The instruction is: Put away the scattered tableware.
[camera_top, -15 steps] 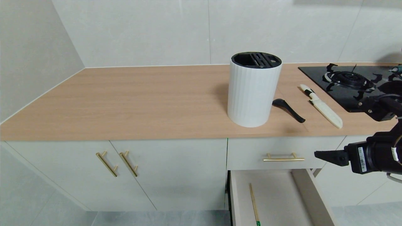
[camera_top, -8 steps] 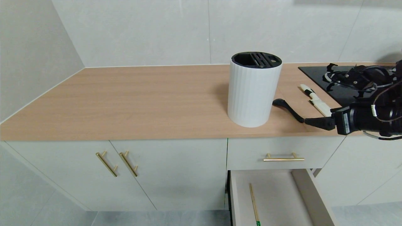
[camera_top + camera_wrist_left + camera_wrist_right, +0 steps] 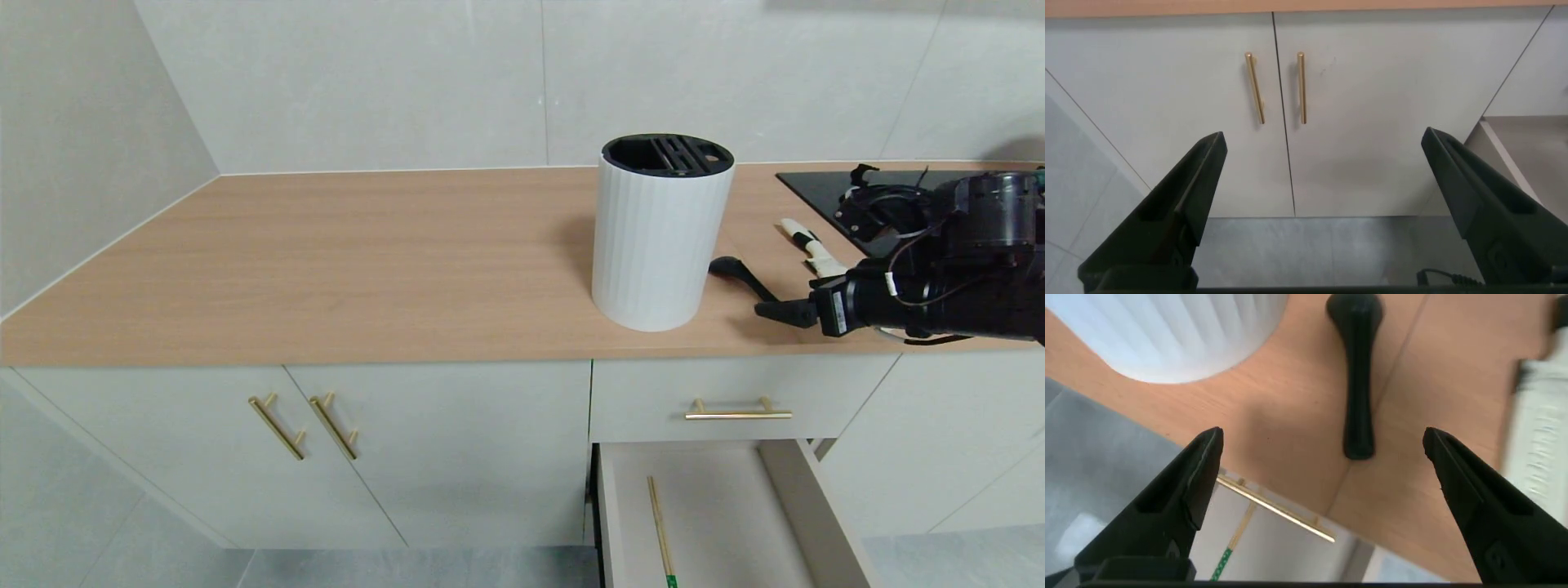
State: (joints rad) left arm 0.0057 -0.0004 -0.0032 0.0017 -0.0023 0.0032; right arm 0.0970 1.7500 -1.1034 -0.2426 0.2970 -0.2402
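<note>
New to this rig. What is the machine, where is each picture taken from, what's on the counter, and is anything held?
It is a wheeled robot with two arms. The wide picture comes from its head camera; the other two from wrist cameras looking out between each gripper's fingers. On the countertop stands a white utensil holder; to its right lie a black spoon and a knife. The right gripper is open near the spoon's handle end; the left gripper, also open, faces cabinet doors. Neither holds anything. Chopsticks lie in the open drawer below.
</note>
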